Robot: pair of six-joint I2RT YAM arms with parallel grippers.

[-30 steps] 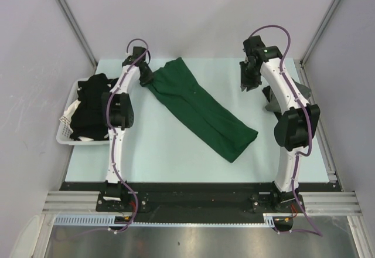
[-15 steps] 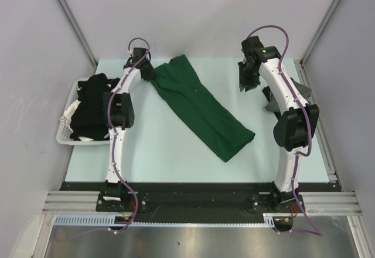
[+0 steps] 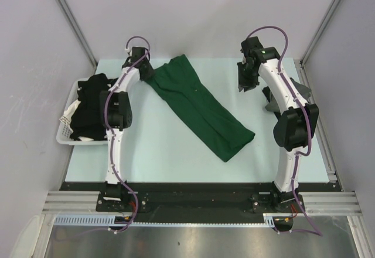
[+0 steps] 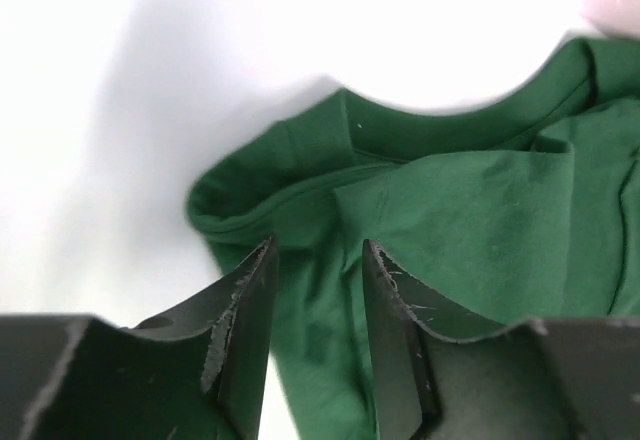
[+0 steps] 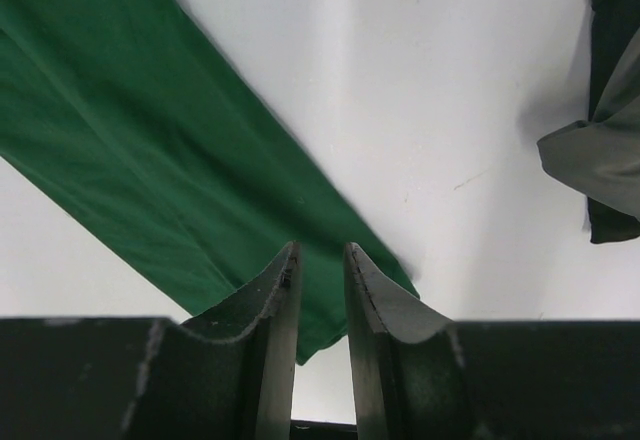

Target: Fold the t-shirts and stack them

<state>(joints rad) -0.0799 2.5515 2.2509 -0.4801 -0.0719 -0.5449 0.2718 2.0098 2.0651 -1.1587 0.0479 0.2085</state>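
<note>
The dark green t-shirt (image 3: pixel 199 108) lay as a long folded strip on the table (image 3: pixel 164 152), slanting from upper middle toward lower right. The left gripper (image 4: pixel 318 250) hung over its crumpled upper-left end, jaws apart, clamping nothing. At upper right the right gripper (image 5: pixel 318 252) stood narrowly parted and empty. Black t-shirts (image 3: pixel 88 108) filled the white basket (image 3: pixel 63 130) at left.

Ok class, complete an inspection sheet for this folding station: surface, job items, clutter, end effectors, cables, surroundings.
Surface: pale table, flat.
Job's things: green t-shirt, a long strip lying diagonally; black t-shirts heaped in the white basket; grey t-shirt at right edge.
Clutter: white basket at left edge; nothing else seen.
End effectors: left end effector open over the green t-shirt's collar; right end effector slightly open, empty.
Cables: purple cables looped clear of the cloth.
Surroundings: plain walls, metal frame.
</note>
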